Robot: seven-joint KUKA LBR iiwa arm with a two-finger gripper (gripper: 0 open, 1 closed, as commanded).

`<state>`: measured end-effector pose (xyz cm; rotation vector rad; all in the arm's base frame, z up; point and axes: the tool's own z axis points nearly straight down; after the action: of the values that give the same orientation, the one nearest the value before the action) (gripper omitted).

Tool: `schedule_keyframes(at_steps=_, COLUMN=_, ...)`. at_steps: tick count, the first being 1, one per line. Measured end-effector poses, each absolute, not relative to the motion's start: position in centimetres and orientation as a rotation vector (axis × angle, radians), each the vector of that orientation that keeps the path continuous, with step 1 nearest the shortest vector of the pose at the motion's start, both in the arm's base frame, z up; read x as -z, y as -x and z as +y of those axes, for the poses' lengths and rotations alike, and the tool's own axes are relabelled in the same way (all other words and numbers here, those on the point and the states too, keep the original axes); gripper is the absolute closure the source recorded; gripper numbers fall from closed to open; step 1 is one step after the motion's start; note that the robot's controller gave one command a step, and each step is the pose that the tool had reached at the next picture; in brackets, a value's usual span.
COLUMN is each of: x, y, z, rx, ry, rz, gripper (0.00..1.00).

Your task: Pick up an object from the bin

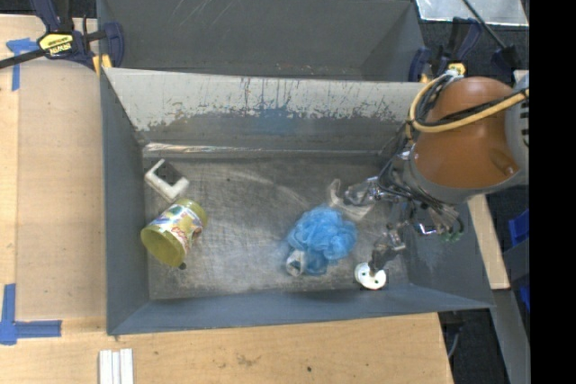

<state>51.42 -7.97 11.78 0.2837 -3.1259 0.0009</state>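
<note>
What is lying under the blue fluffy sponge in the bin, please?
A small white piece sticks out from beneath the blue fluffy sponge at its lower-left edge. How far it goes under, and whether anything else lies there, is covered by the sponge.

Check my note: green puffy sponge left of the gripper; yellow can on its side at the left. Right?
No: the camera view shows a blue puffy sponge, not green. It lies left of the gripper; the yellow can is on its side at the left.

Arm [517,126] in from right, orange-covered wrist [463,148] angled down-left
</note>
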Motion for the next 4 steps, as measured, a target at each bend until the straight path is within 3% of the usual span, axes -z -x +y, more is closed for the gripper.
schedule_keyframes(at_steps=1, x=-11.0, y=-53.7, z=-5.1, rx=0.004, ry=-0.171, rz=-3.141, gripper=0.0)
schedule_keyframes(at_steps=2, x=-11.6, y=-52.4, z=-3.6, rx=-0.002, ry=-0.102, rz=-3.144, gripper=0.0)
schedule_keyframes(at_steps=3, x=-7.8, y=-54.6, z=-4.4, rx=-0.001, ry=-0.596, rz=-3.088, gripper=1.0)
schedule_keyframes(at_steps=4, x=-7.8, y=-54.6, z=-4.4, rx=-0.001, ry=-0.596, rz=-3.088, gripper=1.0)
